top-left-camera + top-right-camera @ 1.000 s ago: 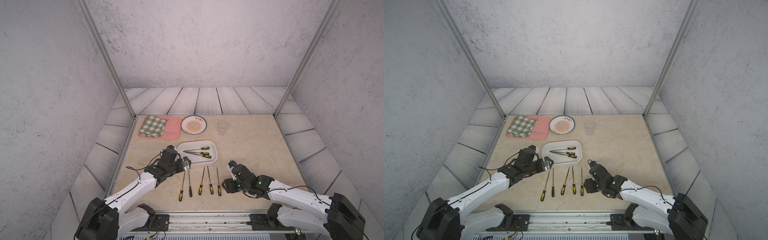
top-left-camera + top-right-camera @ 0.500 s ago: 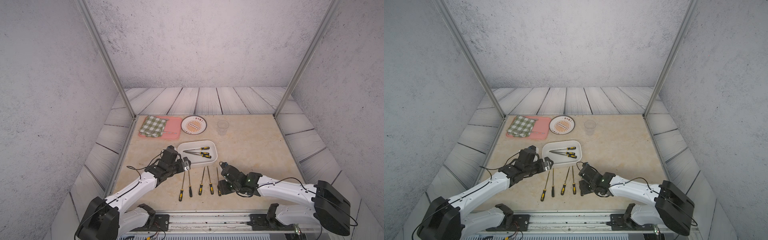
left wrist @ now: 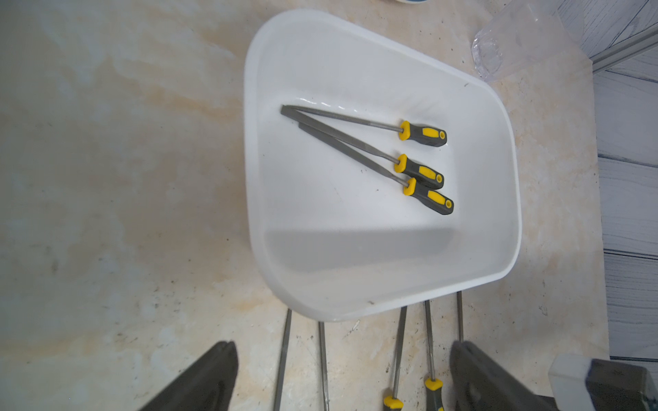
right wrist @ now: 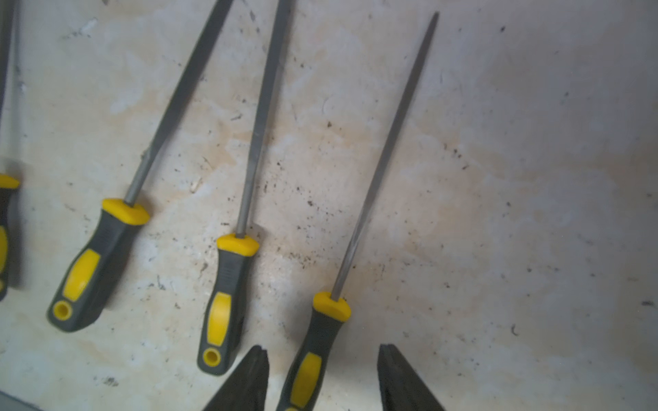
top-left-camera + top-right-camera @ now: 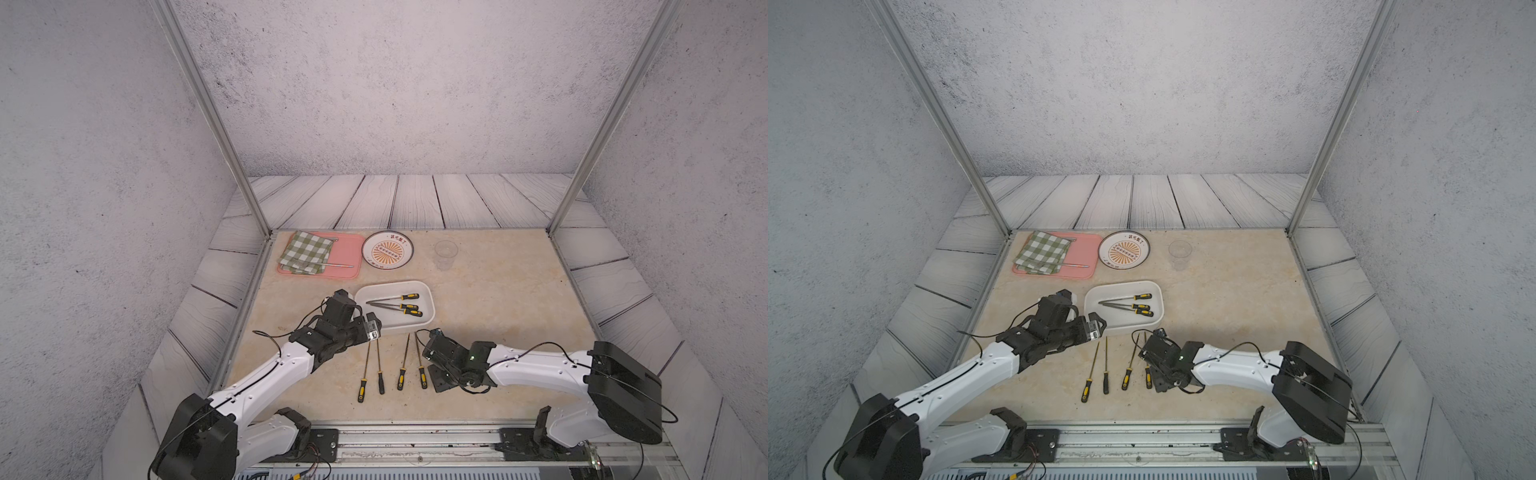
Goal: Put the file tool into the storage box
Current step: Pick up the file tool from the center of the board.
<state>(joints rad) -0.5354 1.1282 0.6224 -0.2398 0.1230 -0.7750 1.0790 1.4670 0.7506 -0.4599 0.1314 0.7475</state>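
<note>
My right gripper (image 4: 324, 350) is lowered over the table (image 4: 516, 213), partly open. Its jaws stand either side of the yellow-and-black handle of a file (image 4: 382, 153), with a gap showing on each side. This file lies flat at the end of a row, beside the other files (image 4: 249, 142), just in front of the storage box (image 5: 415, 326). My left gripper (image 3: 343, 347) is spread wide and holds nothing. It hovers above the file tips by the box's near wall. Inside the box lie three files (image 3: 356, 149), their handles toward the same end.
</note>
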